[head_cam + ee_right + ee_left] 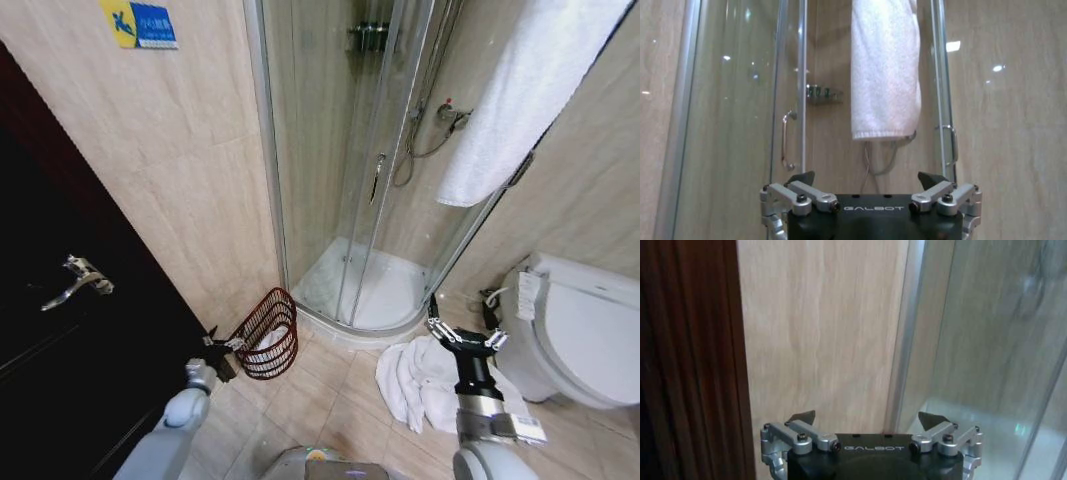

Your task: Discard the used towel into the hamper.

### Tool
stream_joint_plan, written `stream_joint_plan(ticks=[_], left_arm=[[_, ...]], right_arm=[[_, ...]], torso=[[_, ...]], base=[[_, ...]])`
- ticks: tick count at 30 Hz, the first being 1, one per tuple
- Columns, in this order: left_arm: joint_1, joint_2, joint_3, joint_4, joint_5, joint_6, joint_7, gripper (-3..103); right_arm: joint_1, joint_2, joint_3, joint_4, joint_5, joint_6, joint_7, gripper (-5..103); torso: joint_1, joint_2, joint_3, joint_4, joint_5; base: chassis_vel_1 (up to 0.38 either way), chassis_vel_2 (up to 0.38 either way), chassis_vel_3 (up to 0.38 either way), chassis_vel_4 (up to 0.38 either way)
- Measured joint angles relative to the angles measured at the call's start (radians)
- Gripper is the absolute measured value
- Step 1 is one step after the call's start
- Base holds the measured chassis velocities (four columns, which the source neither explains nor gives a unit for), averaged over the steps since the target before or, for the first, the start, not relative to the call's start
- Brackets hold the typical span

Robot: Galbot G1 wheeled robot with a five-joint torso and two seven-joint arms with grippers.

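Before any grasp, both empty, spread grippers, right gripper (466, 338) above the crumpled white towel (415, 385) and left gripper (222, 345) clear of the wire hamper (270, 333) beside it, suggest reaching down first.

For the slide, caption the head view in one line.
Both grippers, left and right, open and empty; a white towel heaped on the floor beside the toilet; hamper by the shower.

A glass shower enclosure (370, 160) fills the upper centre, a white toilet (580, 330) lower right, a dark door (60, 330) left.
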Motion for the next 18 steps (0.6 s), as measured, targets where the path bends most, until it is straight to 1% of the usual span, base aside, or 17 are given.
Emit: stream_joint_plan(ticks=[1, 2, 3, 4, 6, 7, 10, 11, 12, 15, 16, 18], left_arm=[[0.035, -0.007, -0.01, -0.061, -0.007, 0.014, -0.007, 100], [0.035, -0.007, -0.01, -0.061, -0.007, 0.014, -0.007, 100], [0.06, -0.015, -0.018, -0.113, -0.007, 0.035, -0.015, 100], [0.089, -0.029, -0.033, -0.177, 0.0, 0.065, -0.022, 100], [0.15, -0.066, -0.066, -0.28, 0.015, 0.11, -0.03, 100], [0.15, -0.066, -0.066, -0.28, 0.015, 0.11, -0.03, 100], [0.216, -0.12, -0.095, -0.388, 0.034, 0.125, -0.03, 100], [0.229, -0.136, -0.102, -0.417, 0.042, 0.134, -0.033, 100], [0.229, -0.136, -0.102, -0.417, 0.042, 0.134, -0.033, 100], [0.274, -0.194, -0.127, -0.556, 0.07, 0.212, -0.046, 100], [0.274, -0.194, -0.127, -0.556, 0.07, 0.212, -0.046, 100], [0.296, -0.227, -0.137, -0.635, 0.083, 0.239, -0.04, 100]], right_arm=[[-0.001, -0.002, 0.008, 0.018, 0.001, -0.008, 0.007, 100], [-0.001, -0.002, 0.008, 0.018, 0.001, -0.008, 0.007, 100], [-0.005, -0.002, 0.015, 0.031, 0.001, -0.016, 0.012, 100], [-0.009, -0.002, 0.022, 0.043, 0.0, -0.026, 0.018, 100], [-0.013, -0.001, 0.025, 0.058, -0.001, -0.036, 0.031, 100], [-0.013, -0.001, 0.025, 0.058, -0.001, -0.036, 0.031, 100], [-0.015, -0.002, 0.026, 0.065, -0.001, -0.037, 0.037, 100], [-0.014, -0.002, 0.026, 0.065, -0.001, -0.037, 0.038, 100], [-0.014, -0.002, 0.026, 0.065, -0.001, -0.037, 0.038, 100], [-0.009, -0.004, 0.026, 0.069, 0.006, -0.037, 0.038, 100], [-0.009, -0.004, 0.026, 0.069, 0.006, -0.037, 0.038, 100], [-0.006, -0.004, 0.025, 0.069, 0.009, -0.036, 0.038, 100]], torso=[[0.0, 0.0, 0.0, 0.0002, 0.0], [0.0, 0.0, 0.0, 0.0002, 0.0], [0.0, 0.0, 0.0, 0.0005, -0.0001], [0.0, 0.0, 0.0, -0.0003, 0.0], [0.0, 0.0, 0.0, 0.0, 0.0002], [0.0, 0.0, 0.0, 0.0, 0.0002], [0.0, 0.0, 0.0, 0.0005, 0.0001], [0.0, 0.0, 0.0, 0.0004, 0.0001], [0.0, 0.0, 0.0, 0.0004, 0.0001], [0.0, 0.0, 0.0, 0.0, 0.0003], [0.0, 0.0, 0.0, 0.0, 0.0003], [0.0, 0.0, 0.0, 0.0001, 0.0002]], base=[[0.0, 0.0, 0.0, 0.0], [0.0, 0.0, 0.0, 0.0], [0.0, 0.0, 0.0, 0.0], [0.0, 0.0, 0.0, 0.0], [0.0, 0.0, 0.0, 0.0], [0.0, 0.0, 0.0, 0.0], [0.0, 0.0, 0.0, 0.0], [0.0, 0.0, 0.0, 0.0], [0.0, 0.0, 0.0, 0.0], [0.0, 0.0, 0.0, 0.0], [0.0, 0.0, 0.0, 0.0], [0.0, 0.0, 0.0, 0.0]])
